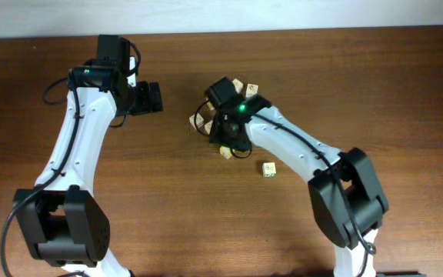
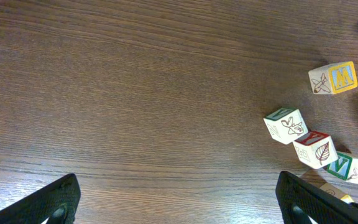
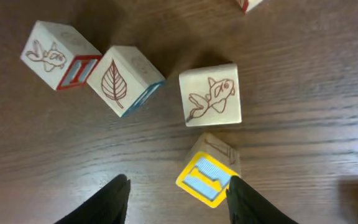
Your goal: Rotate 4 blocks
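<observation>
Several small pale picture blocks lie clustered mid-table [image 1: 200, 121], partly hidden under my right gripper [image 1: 233, 137]. In the right wrist view a yellow-faced block [image 3: 207, 177] stands tilted on the table between the open fingers of the right gripper [image 3: 179, 190], close against the right finger [image 3: 244, 199] and well clear of the left one. Beyond it lie a fish block [image 3: 210, 94], a leaf block [image 3: 124, 79] and a red-trimmed block [image 3: 58, 55]. My left gripper [image 2: 179, 202] is wide open over bare wood, left of the cluster, with a green-trimmed block [image 2: 286, 124] nearest.
One block [image 1: 268, 169] lies alone, to the front right of the cluster. In the left wrist view a yellow W block [image 2: 334, 78], a red leaf block [image 2: 316, 149] and a green V block [image 2: 350, 168] sit at the right. The table's far edge [image 1: 298, 28] runs along the top.
</observation>
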You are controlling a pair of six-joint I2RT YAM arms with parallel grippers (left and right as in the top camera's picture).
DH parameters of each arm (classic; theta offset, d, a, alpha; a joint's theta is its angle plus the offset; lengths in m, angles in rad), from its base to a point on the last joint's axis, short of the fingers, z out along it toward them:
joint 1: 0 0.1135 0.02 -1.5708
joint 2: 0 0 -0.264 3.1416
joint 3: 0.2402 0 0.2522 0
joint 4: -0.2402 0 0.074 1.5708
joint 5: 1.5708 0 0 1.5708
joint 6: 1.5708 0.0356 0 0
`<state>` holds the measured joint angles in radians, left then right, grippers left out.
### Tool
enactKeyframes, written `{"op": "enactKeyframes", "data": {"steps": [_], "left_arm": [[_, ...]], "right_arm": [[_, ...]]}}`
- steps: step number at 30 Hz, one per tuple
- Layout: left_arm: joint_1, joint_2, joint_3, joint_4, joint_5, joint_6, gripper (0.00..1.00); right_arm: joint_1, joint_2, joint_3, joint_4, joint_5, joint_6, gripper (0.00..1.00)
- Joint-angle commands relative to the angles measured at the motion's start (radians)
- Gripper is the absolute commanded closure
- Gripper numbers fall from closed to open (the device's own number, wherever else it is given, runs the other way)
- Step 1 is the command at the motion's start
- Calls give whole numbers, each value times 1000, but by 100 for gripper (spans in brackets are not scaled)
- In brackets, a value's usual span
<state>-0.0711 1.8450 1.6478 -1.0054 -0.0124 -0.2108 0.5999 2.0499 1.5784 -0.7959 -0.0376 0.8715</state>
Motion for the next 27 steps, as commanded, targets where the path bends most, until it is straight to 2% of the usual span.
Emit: {"op": "enactKeyframes", "data": {"steps": [1,8,10,16,19,22,23,24,25,27], "left_arm": [[1,6,18,1,-7,-13,1],[1,6,18,1,-7,-13,1],[1,6,18,1,-7,-13,1],[1,6,18,1,-7,-13,1],[1,6,18,1,-7,-13,1],[1,6,18,1,-7,-13,1],[1,6,18,1,-7,-13,1],[1,6,18,1,-7,-13,1],[1,6,18,1,-7,-13,1],[1,6,18,1,-7,-13,1]], "right_arm": [[16,34,2,0,62,55,49],[16,85,1,-69,29,53,50],[16,85,1,-87,27,29,57],[14,82,14,-122,23,-351,61],[14,74,53,-152,23,-443,62],[14,68,73,-154,30,-457,73],[14,68,72,-145,50,-478,69],[14,68,69,-135,72,-483,60],[14,68,65,-123,80,-483,56],[14,82,45,-84,80,-483,52]]}}
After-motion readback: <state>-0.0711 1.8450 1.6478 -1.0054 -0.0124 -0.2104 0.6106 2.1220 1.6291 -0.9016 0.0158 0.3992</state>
